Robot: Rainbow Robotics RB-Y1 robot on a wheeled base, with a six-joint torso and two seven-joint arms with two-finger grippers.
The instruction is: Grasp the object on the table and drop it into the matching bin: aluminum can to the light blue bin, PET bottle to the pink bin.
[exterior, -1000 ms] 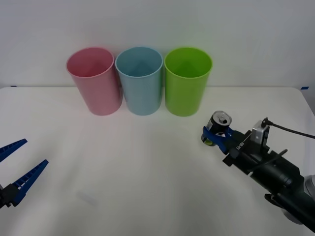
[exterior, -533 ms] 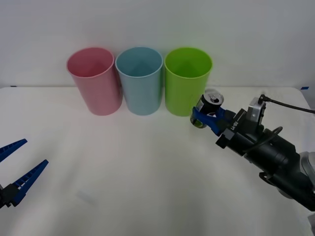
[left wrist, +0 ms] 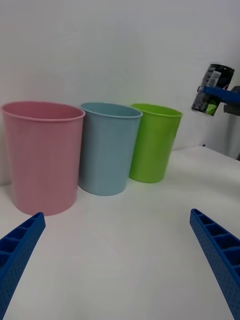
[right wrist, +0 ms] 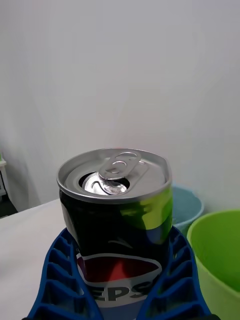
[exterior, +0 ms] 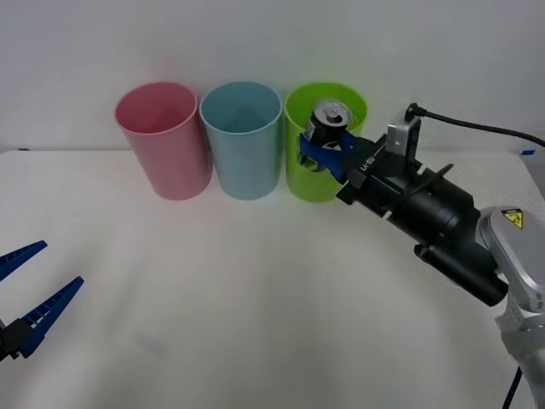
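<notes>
Right gripper [exterior: 324,153] was clamped on the aluminum can [exterior: 329,128], blue fingers [right wrist: 60,280] pressed to both sides of its dark body, silver top and pull tab up. Can was held off the table [exterior: 255,307], in front of the lime green bin [exterior: 306,183] near its rim in the front view. The light blue bin [exterior: 244,153] stood just left of the green one, and the pink bin [exterior: 166,153] left again, all three in a row at the table's far edge. Left gripper [exterior: 30,294] sat low at the near left corner, fingers spread wide, holding nothing.
</notes>
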